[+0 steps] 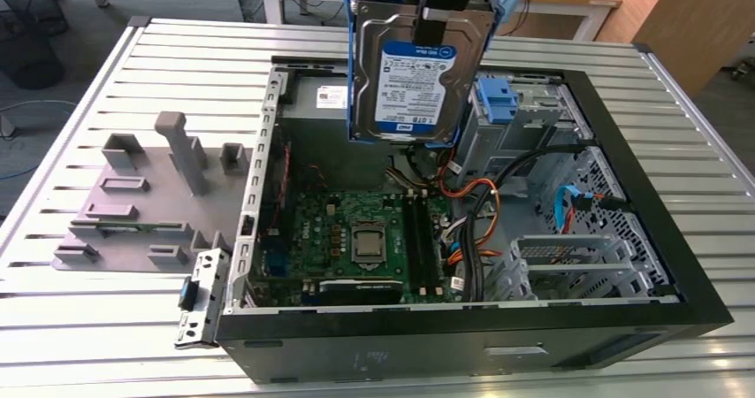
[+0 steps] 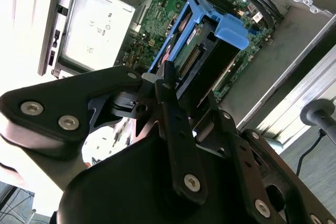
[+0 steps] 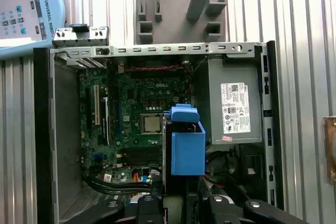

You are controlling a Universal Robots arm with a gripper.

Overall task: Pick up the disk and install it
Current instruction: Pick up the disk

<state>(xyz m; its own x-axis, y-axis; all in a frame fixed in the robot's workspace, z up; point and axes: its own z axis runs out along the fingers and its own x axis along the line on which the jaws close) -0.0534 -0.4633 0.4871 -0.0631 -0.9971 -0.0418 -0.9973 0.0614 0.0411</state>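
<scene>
Two fingers (image 2: pixel 170 103) of the gripper (image 2: pixel 185 81) clamp the disk (image 1: pixel 415 80), which hangs upright with its label showing above the open computer case (image 1: pixel 413 345). Under it lie the motherboard (image 1: pixel 366 239) and a grey power supply (image 3: pixel 231 103). The case sits on a slatted metal tabletop (image 1: pixel 141 53). A grey fixture (image 1: pixel 141 195) stands near the tabletop's edge at the exterior view's left, and wooden furniture (image 1: pixel 690 18) stands beyond the far edge.
</scene>
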